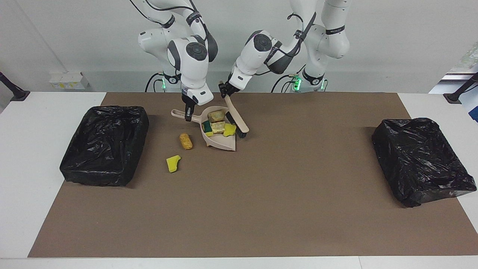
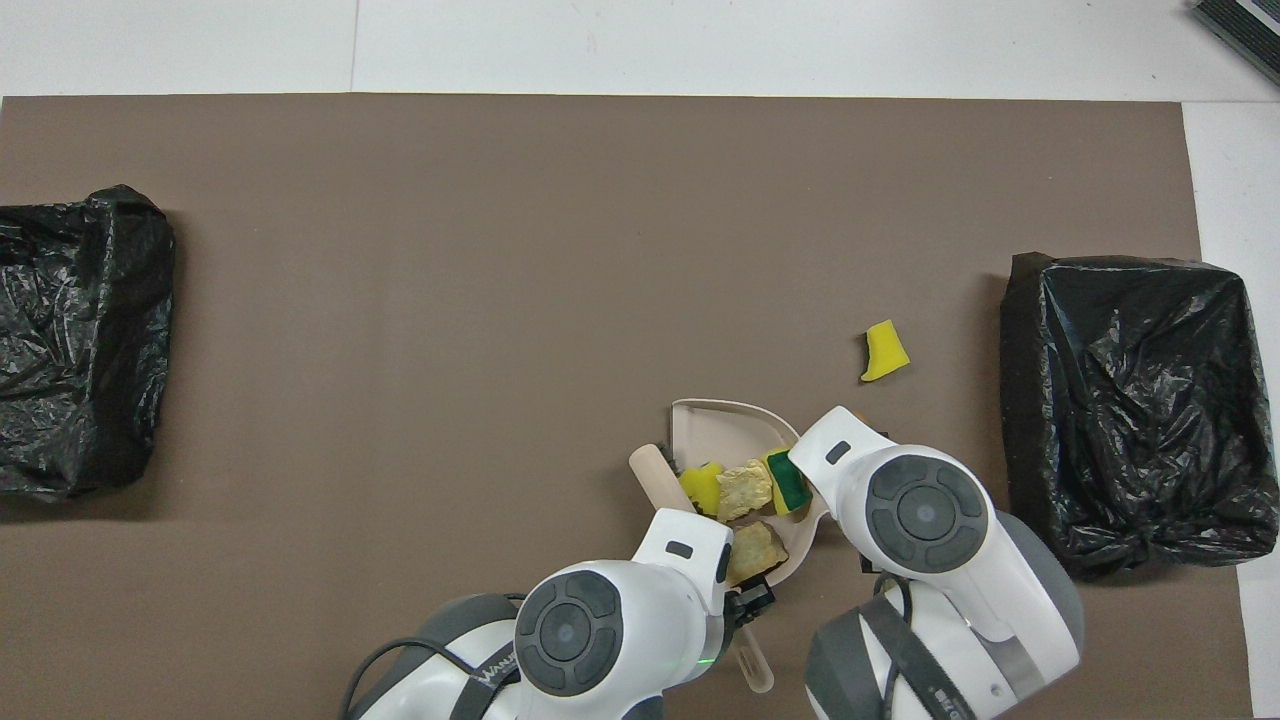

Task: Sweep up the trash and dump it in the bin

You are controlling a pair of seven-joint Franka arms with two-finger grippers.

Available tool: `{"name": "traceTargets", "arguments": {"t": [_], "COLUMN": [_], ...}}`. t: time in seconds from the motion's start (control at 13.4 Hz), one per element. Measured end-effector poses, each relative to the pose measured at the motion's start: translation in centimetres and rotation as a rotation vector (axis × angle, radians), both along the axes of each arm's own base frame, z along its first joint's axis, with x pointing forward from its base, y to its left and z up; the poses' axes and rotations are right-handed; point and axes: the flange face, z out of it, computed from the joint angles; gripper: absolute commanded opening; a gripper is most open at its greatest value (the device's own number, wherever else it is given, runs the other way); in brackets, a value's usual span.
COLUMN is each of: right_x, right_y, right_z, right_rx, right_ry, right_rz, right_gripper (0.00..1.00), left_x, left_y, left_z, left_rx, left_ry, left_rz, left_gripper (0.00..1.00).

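Dustpan (image 1: 220,135) handle clamped in right gripper (image 1: 188,113); left gripper (image 1: 224,90) grips brush (image 1: 235,118) (bristles at pan)

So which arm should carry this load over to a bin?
Right. The right gripper holds the dustpan by its handle, with scraps already in it, and the black bin at that arm's end sits close by. The left gripper holds only the brush.

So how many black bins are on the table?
2. One black bin sits at the right arm's end of the table, the other black bin at the left arm's end. Both show in full, none hidden.
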Motion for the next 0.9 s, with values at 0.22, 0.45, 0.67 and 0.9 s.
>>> {"name": "traceTargets", "arguments": {"t": [0.22,0.45,0.67,0.9], "right_x": [1.7,2.9,3.3,4.3], "right_y": [-1.6,-3.8,-3.6,-4.3], "right_z": [-0.8,-1.3,-0.8,0.6], "right_rx": [0.134,0.18,0.187,0.197], "right_ry": [0.028,0.041,0.03,0.002], "right_rz": [0.015,0.026,0.028,0.011], "right_gripper": [0.0,0.0,0.0,0.0], "left_x": [-0.3,-0.6,-1.3,-1.2], "left_y": [-1.7,-1.9,-1.6,0.0], "left_z": [0.6,0.5,1.2,4.1], "left_rx": [-0.018,-0.014,0.049,0.126], "left_ry": [-0.009,-0.008,-0.008,-0.02], "left_rz": [-0.023,-0.04,-0.122,-0.191], "left_gripper": [0.0,0.0,0.0,0.0]}}
